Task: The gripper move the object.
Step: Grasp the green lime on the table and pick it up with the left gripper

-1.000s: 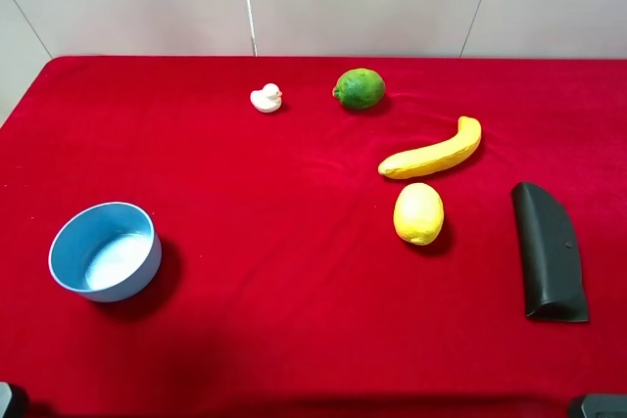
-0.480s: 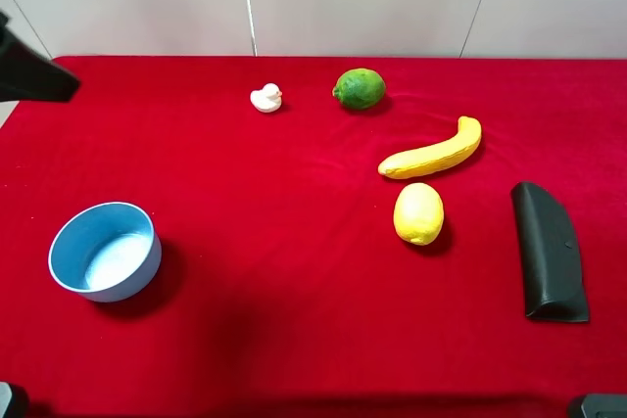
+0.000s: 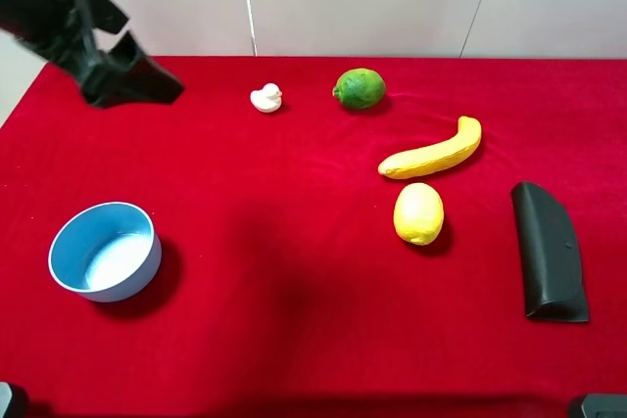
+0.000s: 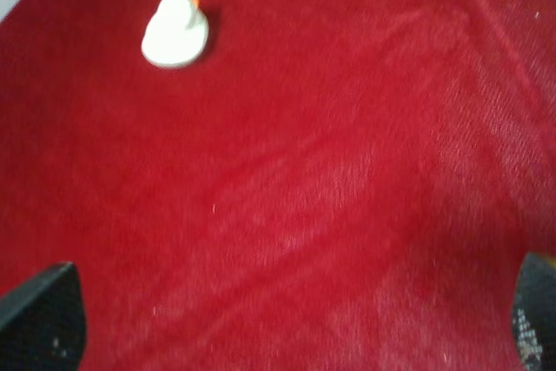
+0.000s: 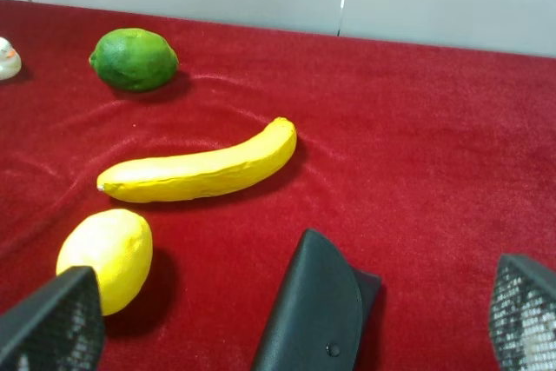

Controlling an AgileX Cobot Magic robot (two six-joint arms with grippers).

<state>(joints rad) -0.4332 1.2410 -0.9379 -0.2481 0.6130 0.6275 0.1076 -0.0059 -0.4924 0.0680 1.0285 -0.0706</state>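
The green lime (image 3: 360, 88) lies at the back middle of the red table, right of the small white duck (image 3: 265, 98). My left gripper (image 3: 132, 80) hangs above the back left corner, well left of the duck and far from the lime. In the left wrist view its fingertips (image 4: 39, 319) stand wide apart and empty, with the duck (image 4: 175, 29) ahead and the lime out of view. My right gripper (image 5: 287, 323) is open and empty above the black case (image 5: 317, 310). The lime (image 5: 134, 59) lies far ahead of it.
A yellow banana (image 3: 431, 152) and a yellow lemon (image 3: 418, 212) lie right of centre. A black case (image 3: 549, 250) lies near the right edge. A blue bowl (image 3: 105, 250) stands at the front left. A grey wall runs behind the table.
My left arm has come into view from the left edge and moved right over the table's back left corner. The objects have not moved.
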